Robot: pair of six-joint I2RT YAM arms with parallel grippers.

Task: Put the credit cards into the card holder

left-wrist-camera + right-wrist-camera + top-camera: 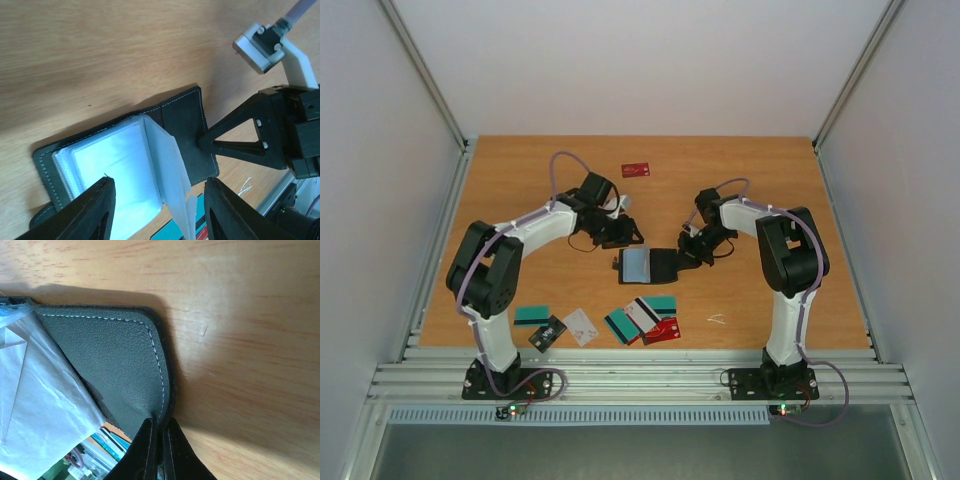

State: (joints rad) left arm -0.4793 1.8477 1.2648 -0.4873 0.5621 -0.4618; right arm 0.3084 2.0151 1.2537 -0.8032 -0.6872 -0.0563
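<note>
Wooden table point(520, 180) sitting inside white enclosure walls point(380, 150); aluminium rails point(640, 375) running along its near edge; a small pale scrap point(717, 319) lying just beyond them.

The card holder point(665, 266) lies open mid-desk point(760, 180), with its pale bluish inside to the left and its black flap to the right. The right hand point(692, 255) meets that flap's right edge. The left hand point(620, 236) sits just beyond the holder's far side. A lone red card point(636, 169) lies far back. Near the arms' bases lie a teal card point(530, 315), a black card point(548, 334) and a white card point(581, 325). To their right is an overlapping cluster of cards point(645, 318) (teal, white, red).
</note>
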